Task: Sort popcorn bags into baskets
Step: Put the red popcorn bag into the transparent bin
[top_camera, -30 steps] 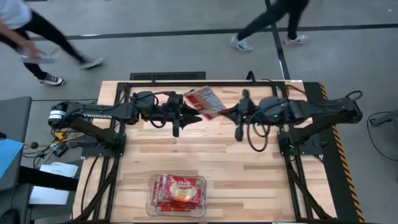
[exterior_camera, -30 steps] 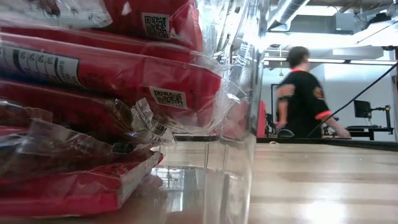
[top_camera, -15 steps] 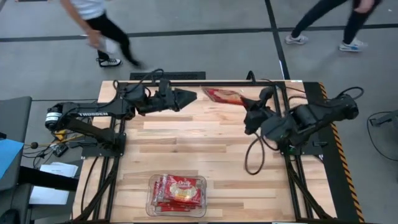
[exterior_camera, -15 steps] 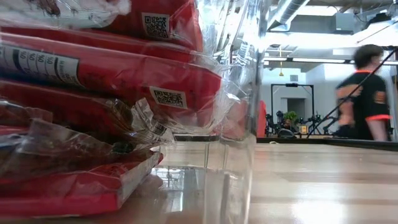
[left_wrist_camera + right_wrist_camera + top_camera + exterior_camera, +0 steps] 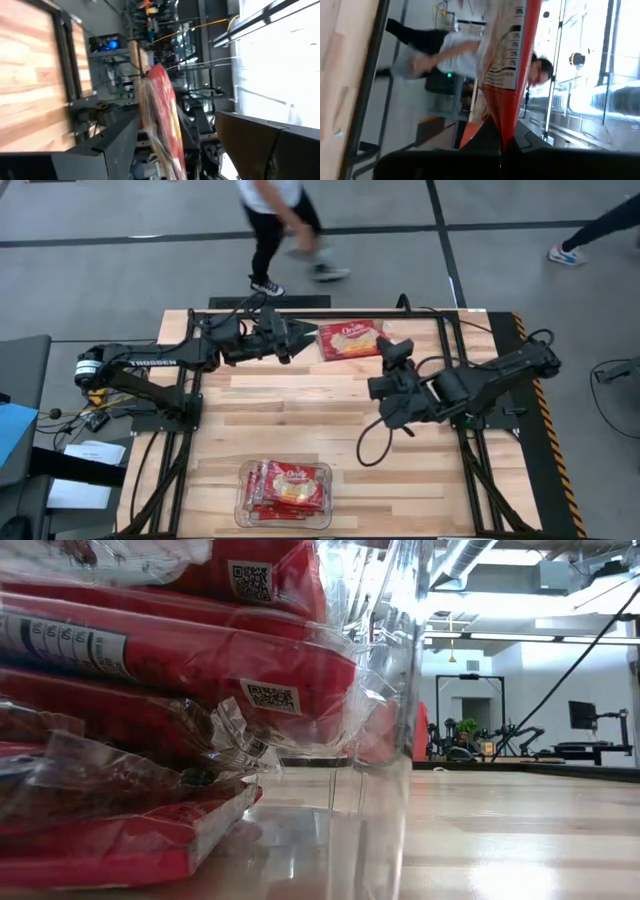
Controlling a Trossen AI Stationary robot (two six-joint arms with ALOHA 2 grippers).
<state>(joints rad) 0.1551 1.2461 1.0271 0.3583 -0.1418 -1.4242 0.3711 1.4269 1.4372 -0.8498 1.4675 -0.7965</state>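
One red popcorn bag (image 5: 350, 340) hangs level in the air over the table's far edge, popcorn picture up. My right gripper (image 5: 386, 350) is shut on its right end. My left gripper (image 5: 308, 336) is open at the bag's left end. In the left wrist view the bag (image 5: 161, 115) shows edge-on between the spread fingers, with a gap on each side. The clear basket (image 5: 285, 494) rests on the table at the near edge, with several red bags (image 5: 180, 670) stacked in it. My right gripper pinches the bag's right short end (image 5: 503, 135) between its two shut fingers. The fingers lie about level and come from the table's right and near side. The bag reaches out level from them, lifted clear of the table.
Bare wooden table (image 5: 300, 420) lies between the arms and the basket. The basket's clear wall (image 5: 392, 740) fills the low view's left half. A black frame (image 5: 300, 312) borders the far edge. A person (image 5: 280, 220) walks past on the floor beyond it.
My right gripper has rolled and swung toward the table's right and far side. The bag has turned from tilted and nearly edge-on to level, picture up. My left gripper has rolled and swung toward the far edge, and now stands open at the bag's left end.
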